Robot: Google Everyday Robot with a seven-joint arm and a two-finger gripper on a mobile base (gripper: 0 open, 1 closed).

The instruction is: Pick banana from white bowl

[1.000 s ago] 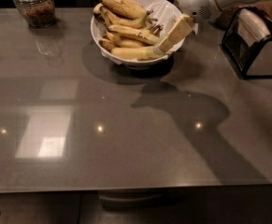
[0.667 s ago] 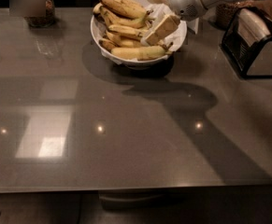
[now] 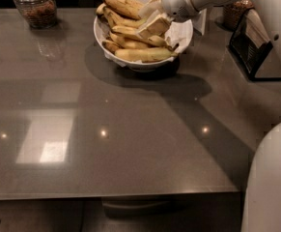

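One pale rounded robot part (image 3: 270, 178) fills the counter's (image 3: 130, 144) near right corner, cut off by the frame. Near the far edge, midway across, the white bowl (image 3: 98, 33) with its paper liner (image 3: 182, 33) holds heaped bananas (image 3: 125, 30). The nearest banana (image 3: 142, 55) lies lengthwise left to right along the near rim. The gripper (image 3: 153, 14) hangs over the heap with its jaws apart, hiding some of the fruit. A glass jar (image 3: 35, 6) with brown contents stands at the far left corner, its top cut off.

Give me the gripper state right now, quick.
Gripper: open, holding nothing, lowered onto the bananas in the white bowl.
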